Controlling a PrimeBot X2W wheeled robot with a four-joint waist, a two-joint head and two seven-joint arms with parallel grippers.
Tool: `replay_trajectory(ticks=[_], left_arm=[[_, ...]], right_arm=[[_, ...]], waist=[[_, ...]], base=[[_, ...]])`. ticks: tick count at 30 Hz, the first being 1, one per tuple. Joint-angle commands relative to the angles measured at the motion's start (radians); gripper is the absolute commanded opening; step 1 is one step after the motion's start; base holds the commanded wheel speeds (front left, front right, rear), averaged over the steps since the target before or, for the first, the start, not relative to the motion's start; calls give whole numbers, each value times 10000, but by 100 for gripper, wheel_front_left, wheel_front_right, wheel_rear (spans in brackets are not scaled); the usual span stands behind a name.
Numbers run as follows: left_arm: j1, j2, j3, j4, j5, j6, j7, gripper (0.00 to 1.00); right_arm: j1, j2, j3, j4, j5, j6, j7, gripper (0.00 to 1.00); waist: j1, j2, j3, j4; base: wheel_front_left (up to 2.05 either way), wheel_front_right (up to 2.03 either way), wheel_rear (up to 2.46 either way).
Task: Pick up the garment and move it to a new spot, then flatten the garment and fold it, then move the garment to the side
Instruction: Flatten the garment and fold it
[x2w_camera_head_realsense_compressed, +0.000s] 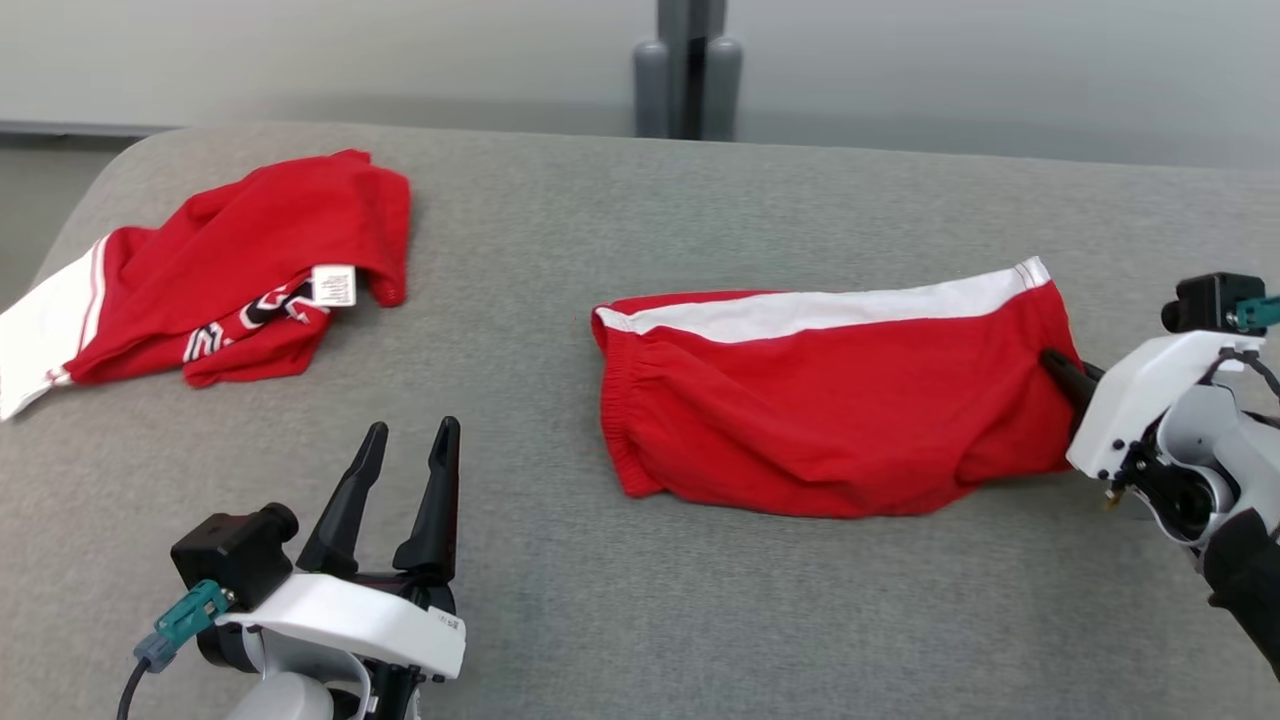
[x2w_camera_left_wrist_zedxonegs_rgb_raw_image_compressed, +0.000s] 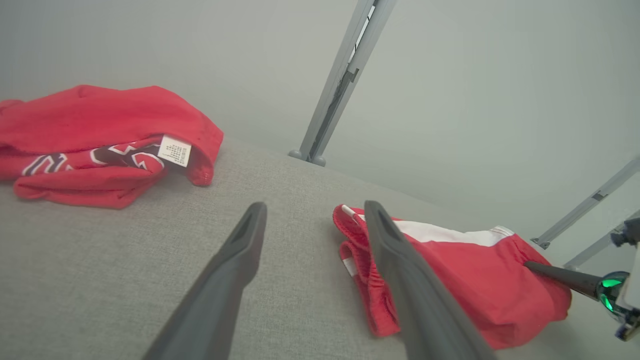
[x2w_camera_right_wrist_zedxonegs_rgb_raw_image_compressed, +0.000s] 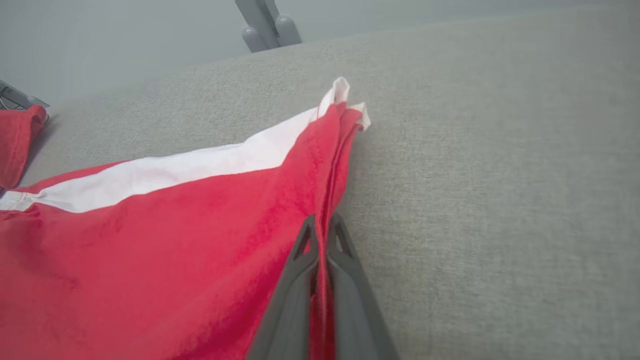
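Two red garments lie on a grey table (x2w_camera_head_realsense_compressed: 620, 620): red shorts (x2w_camera_head_realsense_compressed: 830, 420) with a white stripe and, far to their left, a crumpled red jersey (x2w_camera_head_realsense_compressed: 240, 270). The right gripper (x2w_camera_right_wrist_zedxonegs_rgb_raw_image_compressed: 322, 225) is closed, pinching the shorts' right edge. The left gripper (x2w_camera_head_realsense_compressed: 410, 440), fingers spread and holding nothing, sits left of the shorts

You had a grey fabric-covered surface (x2w_camera_head_realsense_compressed: 540, 250) bearing folded red-and-white shorts (x2w_camera_head_realsense_compressed: 830, 420) and, well apart, a crumpled red printed garment (x2w_camera_head_realsense_compressed: 240, 240).
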Motion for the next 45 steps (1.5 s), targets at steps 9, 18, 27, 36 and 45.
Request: replay_trajectory(ticks=[9, 18, 27, 36, 45], left_arm=[[162, 190, -58, -532, 97, 163, 162, 100], [-26, 259, -100, -643, 158, 215, 261, 100], [135, 199, -72, -579, 36, 221, 204, 100], [334, 62, 6, -513, -100, 135, 90, 100], [422, -163, 10, -429, -151, 16, -5, 100]], right_arm=[[889, -556, -381, -398, 573, 1, -642, 0], [903, -414, -753, -239, 876, 1, -1260, 0], [670, -481, -816, -861, 876, 1, -1534, 0], [-193, -184, -296, -1248, 128, 1, -982, 0], [-772, 902, 290, -1483, -532, 1, -294, 0]], waist=[[0, 0, -148, -1138], [0, 0, -14, -1265], [0, 0, -271, -1122], [0, 0, -642, -1054], [0, 0, -978, -632]], base=[[0, 0, 0], [0, 0, 0], [0, 0, 0], [0, 0, 0], [0, 0, 0]])
